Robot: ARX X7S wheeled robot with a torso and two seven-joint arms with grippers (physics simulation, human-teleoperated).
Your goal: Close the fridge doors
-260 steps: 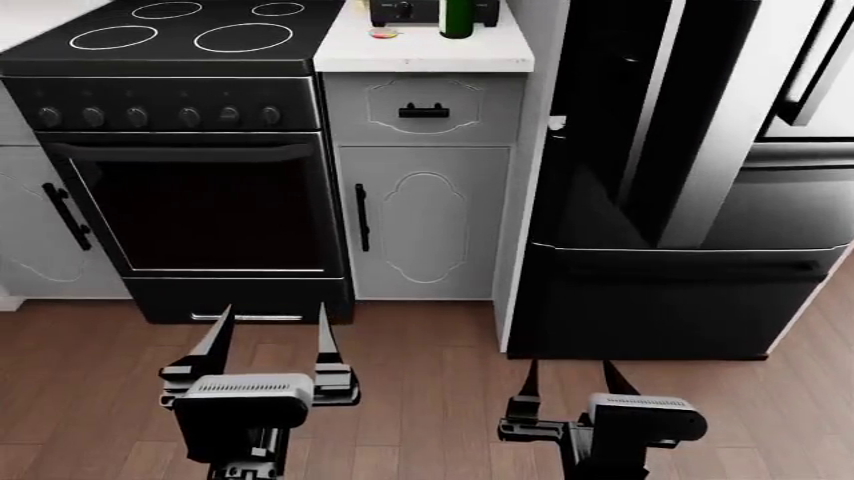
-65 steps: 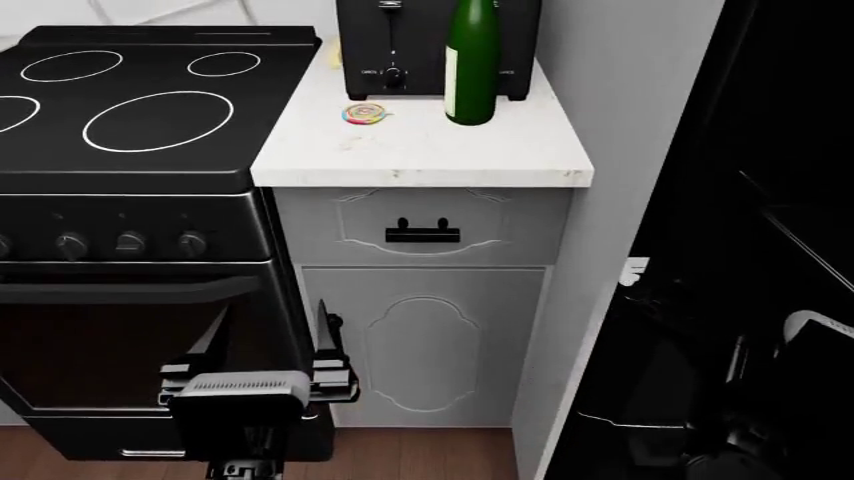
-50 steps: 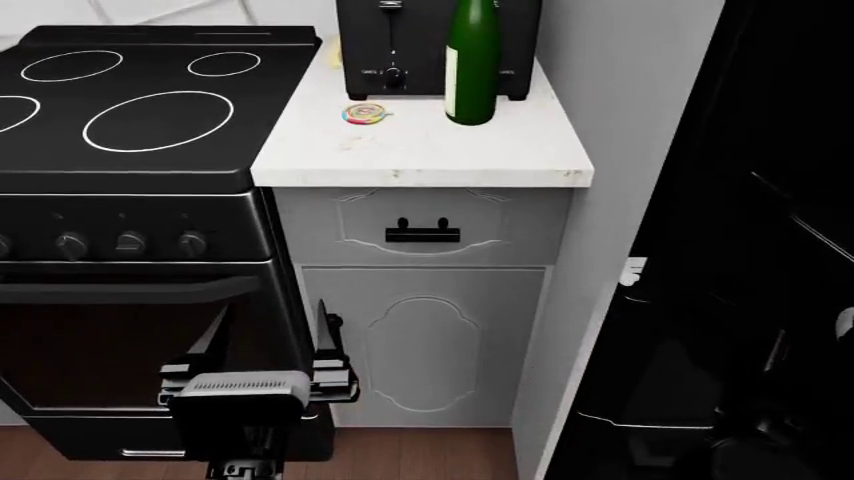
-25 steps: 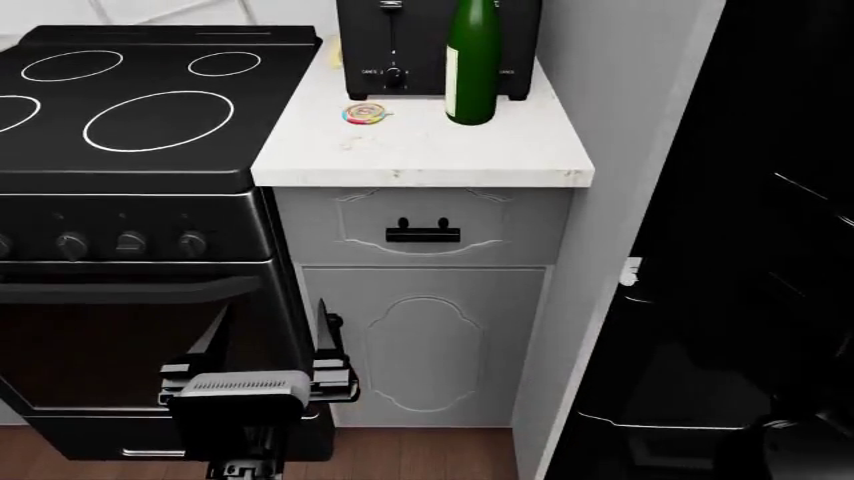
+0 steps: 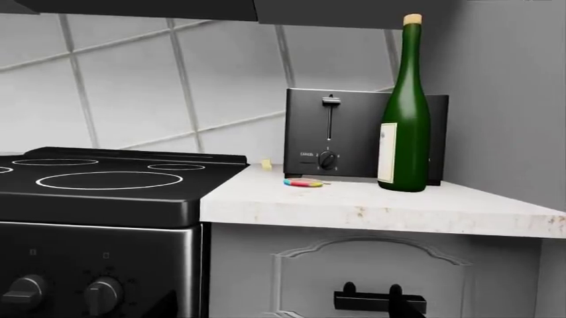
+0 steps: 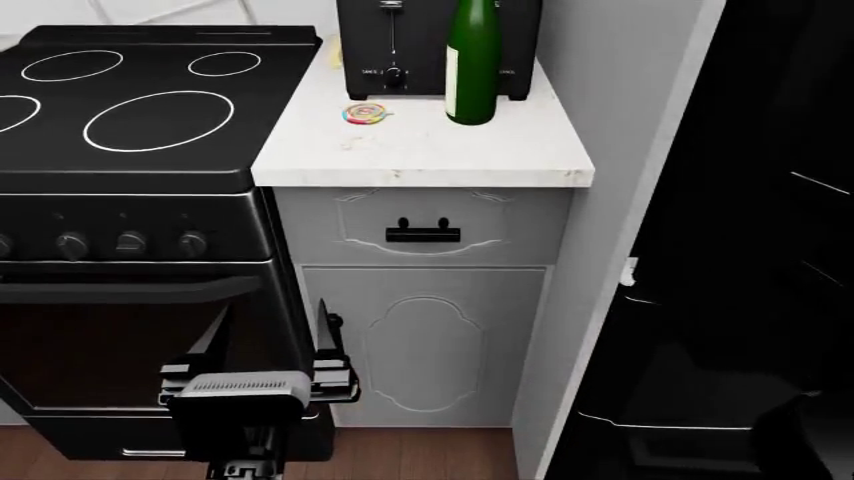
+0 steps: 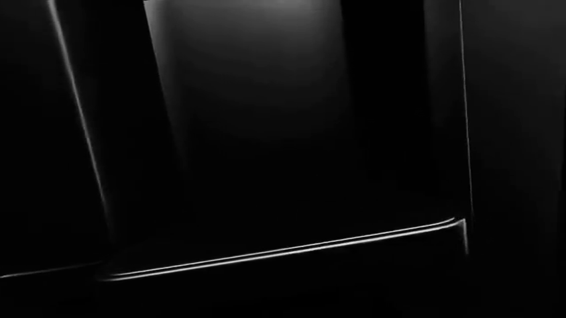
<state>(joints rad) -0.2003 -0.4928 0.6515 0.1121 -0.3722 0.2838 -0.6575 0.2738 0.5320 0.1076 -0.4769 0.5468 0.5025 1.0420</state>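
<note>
Glossy black fridge doors (image 6: 747,250) fill the right of the head view, and only the left one's face shows. A thin bright line (image 6: 667,427) marks its lower edge. Whether it sits fully shut cannot be told. The right wrist view shows only that black surface (image 7: 265,132) from very close, with a bright edge line (image 7: 283,250). No right fingers show there. A dark shape at the head view's lower right cannot be made out. My left gripper (image 6: 271,312) hangs open and empty in front of the oven and cabinet.
A black stove (image 6: 134,110) and its oven door (image 6: 120,330) stand at the left. The white counter (image 6: 427,155) carries a toaster (image 6: 400,45), a green bottle (image 6: 471,60) and a small coloured sweet (image 6: 364,113). Below it are a drawer handle (image 6: 423,234) and a grey cabinet door (image 6: 427,345).
Five seconds ago the view was farther back, with a fridge door standing open. Over the last second the reflections on the black door shifted and my right arm's pale part left view. The left gripper has not moved.
</note>
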